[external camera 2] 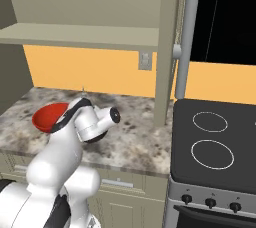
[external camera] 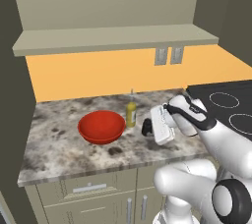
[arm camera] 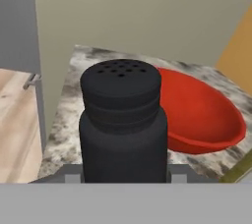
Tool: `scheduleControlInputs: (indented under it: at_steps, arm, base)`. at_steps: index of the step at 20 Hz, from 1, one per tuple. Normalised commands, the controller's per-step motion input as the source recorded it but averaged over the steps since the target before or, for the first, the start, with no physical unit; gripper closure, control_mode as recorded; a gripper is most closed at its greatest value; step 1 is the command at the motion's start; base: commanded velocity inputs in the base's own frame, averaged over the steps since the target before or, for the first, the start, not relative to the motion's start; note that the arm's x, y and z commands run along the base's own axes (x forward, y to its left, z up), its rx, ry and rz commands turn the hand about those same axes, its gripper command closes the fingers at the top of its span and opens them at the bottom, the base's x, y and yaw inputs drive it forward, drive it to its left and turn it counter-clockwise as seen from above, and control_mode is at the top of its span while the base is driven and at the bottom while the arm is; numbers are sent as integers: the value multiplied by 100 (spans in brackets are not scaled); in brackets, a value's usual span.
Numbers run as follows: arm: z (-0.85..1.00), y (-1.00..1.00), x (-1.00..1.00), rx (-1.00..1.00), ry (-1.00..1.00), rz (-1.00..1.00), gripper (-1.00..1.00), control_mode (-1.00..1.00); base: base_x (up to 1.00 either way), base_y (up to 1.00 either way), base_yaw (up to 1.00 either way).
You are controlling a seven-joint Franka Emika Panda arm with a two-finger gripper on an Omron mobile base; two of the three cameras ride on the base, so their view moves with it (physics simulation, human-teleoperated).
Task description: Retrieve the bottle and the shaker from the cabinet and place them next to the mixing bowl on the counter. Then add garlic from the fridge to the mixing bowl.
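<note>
The bottle (external camera: 131, 112) stands on the counter (external camera: 59, 144) just beside the mixing bowl (external camera: 101, 126), toward the back edge; the gripper (external camera: 149, 128) is clamped on the shaker (arm camera: 122, 120), low beside the bottle, not yet released; the garlic step remains.

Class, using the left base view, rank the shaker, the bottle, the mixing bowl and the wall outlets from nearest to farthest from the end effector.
1. Shaker, held in the end effector.
2. Bottle, just left, on the counter.
3. Mixing bowl, further left.
4. Wall outlets, up on the backsplash.
</note>
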Motion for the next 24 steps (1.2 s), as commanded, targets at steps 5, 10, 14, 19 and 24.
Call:
scheduleControlInputs:
  at_steps: [5,10,14,19,24]
  arm:
    - [-36,0,18,0,1,0,100,-100]
    - [-8,0,23,0,1,-4,100,-100]
    - [-9,0,10,3,0,-14,100,-100]
    - [-9,15,0,1,0,-6,100,-100]
    - [-10,28,1,0,0,0,100,-100]
  base:
    - [0,0,0]
    - [0,0,0]
    - [0,0,0]
    - [0,0,0]
    - [0,0,0]
